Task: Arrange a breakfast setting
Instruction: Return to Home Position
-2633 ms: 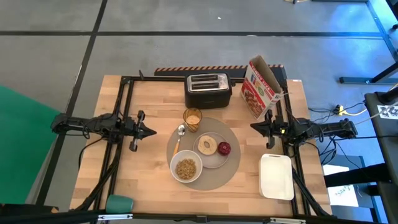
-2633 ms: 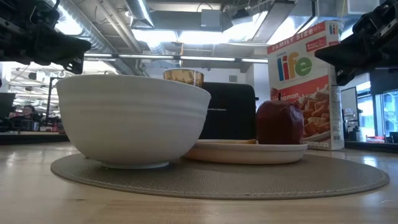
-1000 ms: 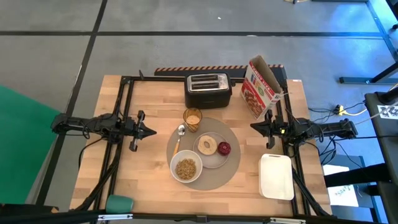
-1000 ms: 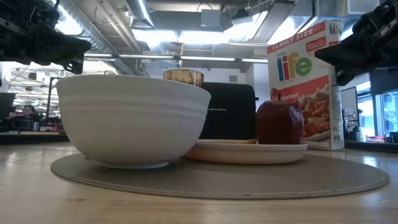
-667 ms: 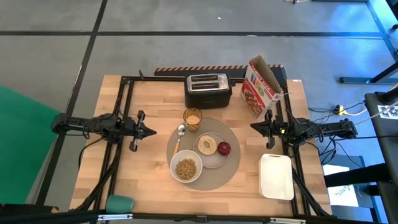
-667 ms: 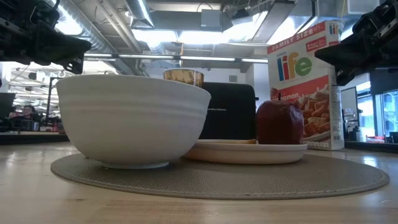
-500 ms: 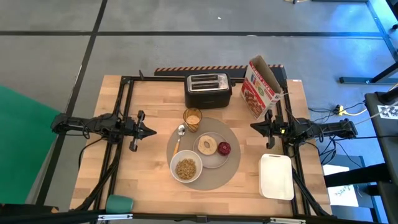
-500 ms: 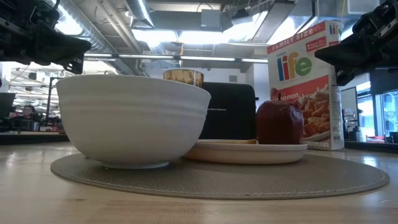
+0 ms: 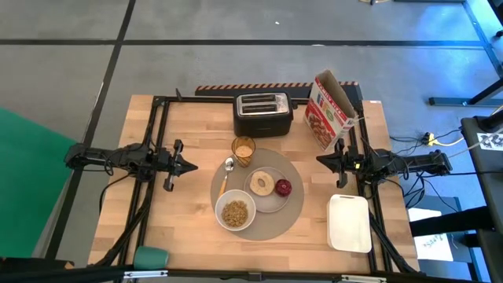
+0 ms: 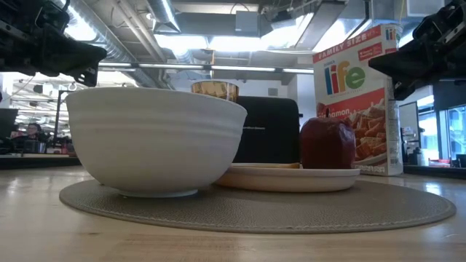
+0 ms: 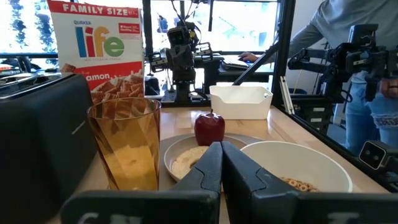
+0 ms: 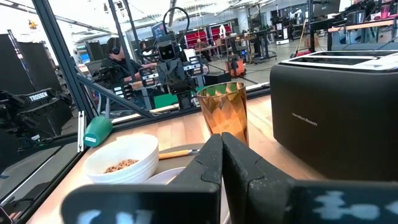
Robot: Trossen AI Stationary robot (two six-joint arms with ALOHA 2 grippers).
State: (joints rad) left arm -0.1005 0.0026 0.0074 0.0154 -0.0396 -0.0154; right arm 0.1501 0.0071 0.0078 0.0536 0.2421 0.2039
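Note:
A round grey mat [image 9: 291,214] lies mid-table. On it stand a white bowl [image 9: 235,212] of cereal and a small white plate [image 9: 268,202] carrying a bagel [image 9: 261,185] and a red fruit [image 9: 283,187]. An amber tumbler [image 9: 244,150] stands at the mat's far edge, a wooden-handled spoon [image 9: 225,177] lies on its left. My left gripper [image 9: 192,166] hovers shut, left of the mat. My right gripper [image 9: 321,159] hovers shut to the mat's right. Both point level at the setting.
A black toaster [image 9: 262,113] sits at the far edge, an open cereal box [image 9: 330,112] at the far right. A white rectangular tray [image 9: 350,222] lies at the near right. A green cup [image 9: 151,256] rests at the near left edge. People stand beyond the table.

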